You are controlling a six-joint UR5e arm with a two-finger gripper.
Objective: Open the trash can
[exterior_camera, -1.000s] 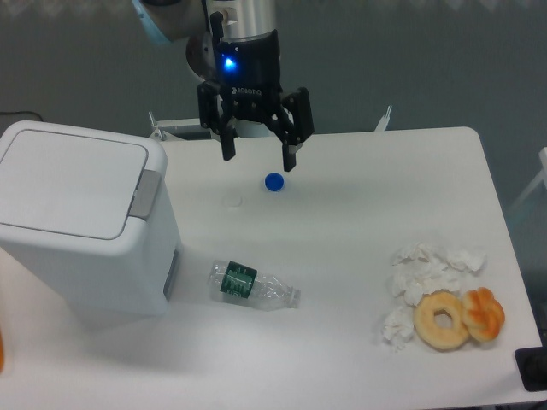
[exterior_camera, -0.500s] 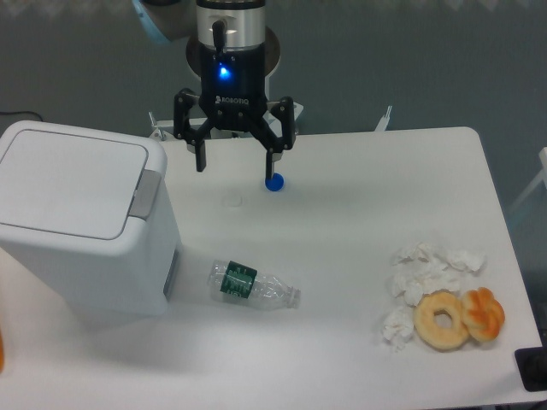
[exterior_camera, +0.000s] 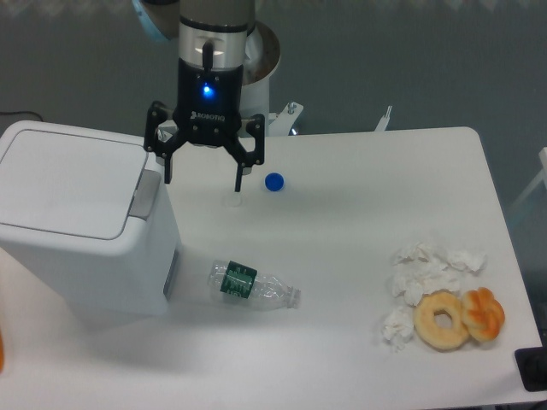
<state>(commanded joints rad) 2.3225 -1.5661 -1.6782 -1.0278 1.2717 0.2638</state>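
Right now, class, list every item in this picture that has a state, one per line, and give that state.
Trash can: upright, lid shut.
Gripper: open, empty, beside the bin's button edge.
Bottle: lying on its side, cap off.
Blue cap: loose on the table.
Tissues: crumpled.

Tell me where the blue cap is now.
The blue cap lies on the table toward its far edge, just right of the open gripper and up from the bottle.

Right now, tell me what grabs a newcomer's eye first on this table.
The big white trash can fills the left side, lid shut. Just right of its grey button strip, the black gripper hangs open with a blue light glowing. At the front right, a doughnut lies among crumpled tissues.
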